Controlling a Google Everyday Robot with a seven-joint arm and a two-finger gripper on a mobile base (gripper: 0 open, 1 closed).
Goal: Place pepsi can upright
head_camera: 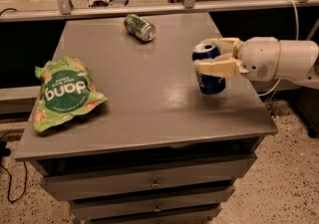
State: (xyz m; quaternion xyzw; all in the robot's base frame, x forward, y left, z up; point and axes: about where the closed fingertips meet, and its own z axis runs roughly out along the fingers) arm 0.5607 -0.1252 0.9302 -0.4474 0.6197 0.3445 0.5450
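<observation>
The dark-blue pepsi can (210, 73) stands upright over the right part of the grey cabinet top (149, 88), its silver top facing up. Its base is at or just above the surface; I cannot tell whether it touches. My gripper (211, 55) reaches in from the right on a white arm (279, 58). Its cream fingers (219, 66) are shut on the upper part of the can, one in front and one behind.
A green can (139, 27) lies on its side at the back of the top. A green snack bag (64, 93) lies at the left. The right edge of the top is close to the pepsi can. Drawers sit below; a metal rail runs behind.
</observation>
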